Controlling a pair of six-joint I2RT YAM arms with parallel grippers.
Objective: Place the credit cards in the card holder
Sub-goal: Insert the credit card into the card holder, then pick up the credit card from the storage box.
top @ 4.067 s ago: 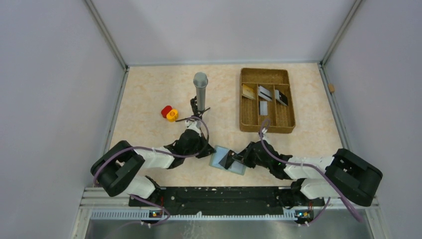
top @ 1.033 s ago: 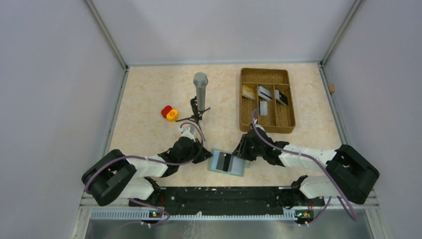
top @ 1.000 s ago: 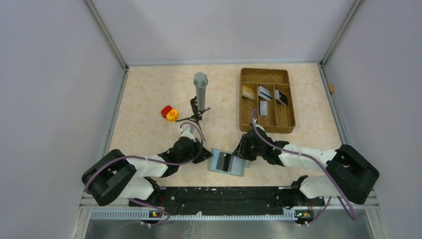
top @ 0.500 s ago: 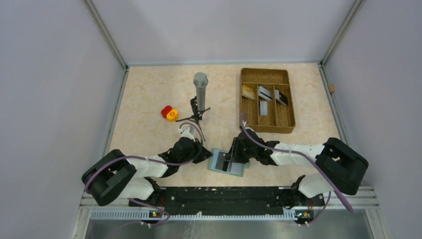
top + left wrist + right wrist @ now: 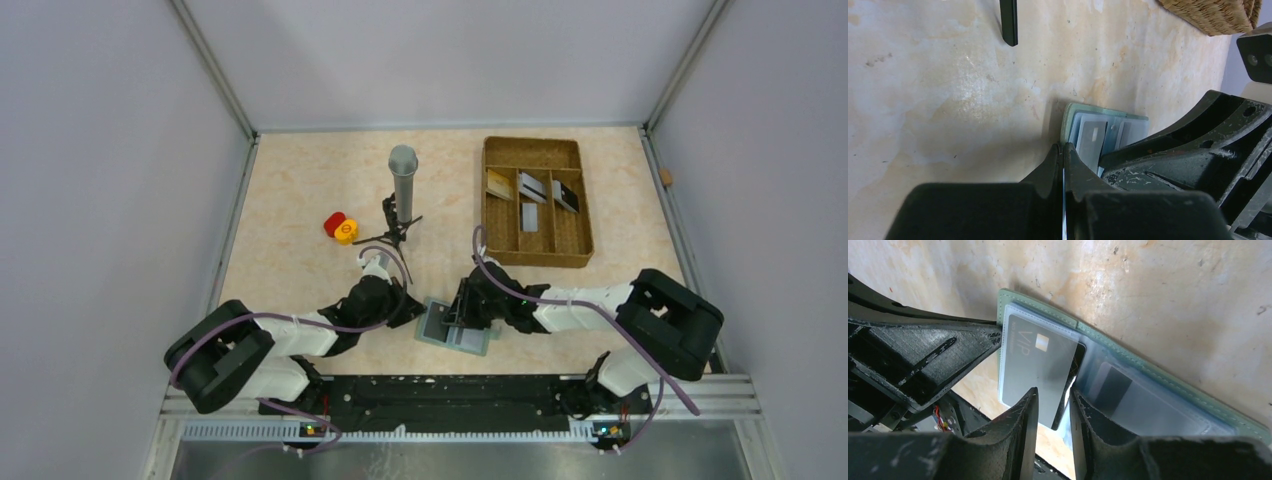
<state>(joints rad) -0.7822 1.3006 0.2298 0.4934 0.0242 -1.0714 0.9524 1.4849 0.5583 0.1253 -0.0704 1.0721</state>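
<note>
Nearest the arm bases: found the card holder (image 5: 470, 340) lying open and flat on the table (image 5: 300, 200), between the two grippers; noted clear sleeves facing up inside a grey-green rim. Judged it soft, floppy and light enough to skid under a push; best pinned at an outer edge, not lifted by a sleeve.

Seen at its left edge: the left gripper (image 5: 1063, 147), fully closed, tips right at the rim; spotted a thin pale line between the fingers, possibly a flap of the holder; cannot tell for sure.

Seen over the left panel: the right gripper (image 5: 1054, 392), narrowed to a slim gap, straddling the near corner of a dark card (image 5: 1035, 367) marked VIP; cannot tell whether clamping that corner or only nudging it. Read the dark card as partly inside the left sleeve, one end riding up at the centre fold; made out a second card (image 5: 1148, 400) lying flat under the right sleeve.

Judged the cards thin, stiff, light and slick; worth taking by a short edge or corner, leaving most of the length free to slide in; expect snagging at the sleeve lip.

Farther out: a red and yellow pair (image 5: 340, 227); a grey cylinder (image 5: 403, 175) on a small black stand (image 5: 398, 232).

Farthest, to the right: the brown tray (image 5: 535, 262), holding the other credit cards (image 5: 531, 186) in separate compartments, well apart from the holder.
</note>
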